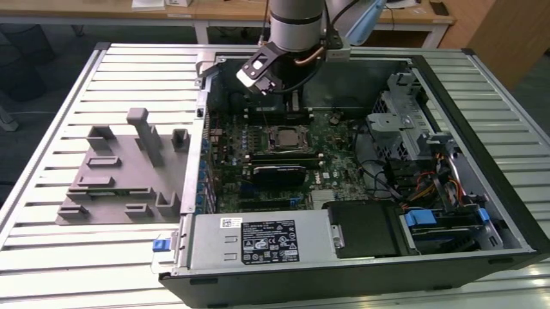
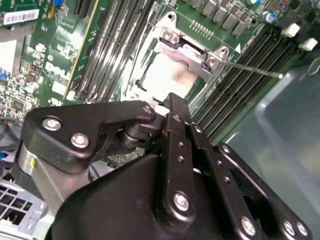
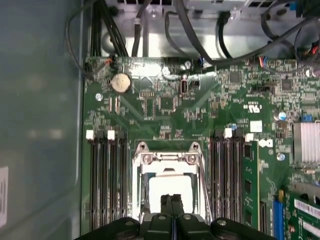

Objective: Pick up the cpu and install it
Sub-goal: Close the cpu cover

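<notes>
- Arm [image 1: 297,22] reaches down into an open PC case [image 1: 344,283] lying flat on the slatted table [image 1: 51,257].
- Claw [image 3: 171,199] is closed: the two black fingers [image 3: 166,207] sit pressed together w/ nothing between them; in the second wrist view the claw [image 2: 173,101] is also empty.
- cpu [image 3: 170,186] sits in the socket on the green motherboard [image 3: 210,115], pale square top facing up, metal frame [image 3: 165,158] around it.
- Claw tip is right over the cpu; can't tell if it touches the top plate or hangs just above.
- In the exterior view the cpu [image 1: 282,137] lies mid-board, directly below the arm's wrist.
- In the second wrist view the cpu [image 2: 165,75] is just past the fingertips; thin socket lever [image 2: 252,68] sticks out to one side.
- RAM slots [image 3: 107,175] flank the socket on both sides, most w/o sticks.
- Coin battery [image 3: 120,82] sits further up the board, near black cables [image 3: 200,47].
- Grey fixture [image 1: 120,170] w/ upright blocks stands on the table at the exterior view's left, beside the case, apart from the claw.
- Labelled PSU box [image 1: 257,241] fills the case's near edge.
</notes>
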Robot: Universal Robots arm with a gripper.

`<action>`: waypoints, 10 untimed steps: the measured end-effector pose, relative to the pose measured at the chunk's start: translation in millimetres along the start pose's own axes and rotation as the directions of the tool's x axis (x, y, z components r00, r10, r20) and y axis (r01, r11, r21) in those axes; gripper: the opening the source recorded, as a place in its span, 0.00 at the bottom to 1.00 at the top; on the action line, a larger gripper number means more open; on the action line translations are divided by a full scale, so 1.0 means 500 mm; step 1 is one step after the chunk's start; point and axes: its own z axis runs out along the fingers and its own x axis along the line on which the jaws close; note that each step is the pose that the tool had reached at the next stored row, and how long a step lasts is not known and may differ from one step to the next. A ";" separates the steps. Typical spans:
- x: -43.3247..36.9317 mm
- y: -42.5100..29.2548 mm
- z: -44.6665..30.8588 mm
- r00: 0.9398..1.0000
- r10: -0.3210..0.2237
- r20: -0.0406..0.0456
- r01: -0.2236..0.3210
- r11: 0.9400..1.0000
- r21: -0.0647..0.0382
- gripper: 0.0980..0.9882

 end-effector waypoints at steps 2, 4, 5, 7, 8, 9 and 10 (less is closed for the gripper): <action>-0.002 -0.001 0.006 1.000 0.000 0.000 0.000 1.000 0.000 0.01; -0.004 -0.002 0.012 1.000 0.000 0.000 0.000 1.000 0.000 0.01; -0.004 -0.002 0.015 1.000 0.000 0.000 0.000 1.000 0.000 0.01; -0.006 -0.004 0.021 1.000 0.000 0.000 0.000 1.000 0.001 0.01; -0.006 -0.005 0.024 1.000 0.000 0.000 0.000 1.000 0.001 0.01; -0.007 -0.006 0.026 1.000 0.000 0.000 0.000 1.000 0.002 0.01; -0.007 -0.008 0.027 1.000 0.000 0.000 0.000 1.000 0.002 0.01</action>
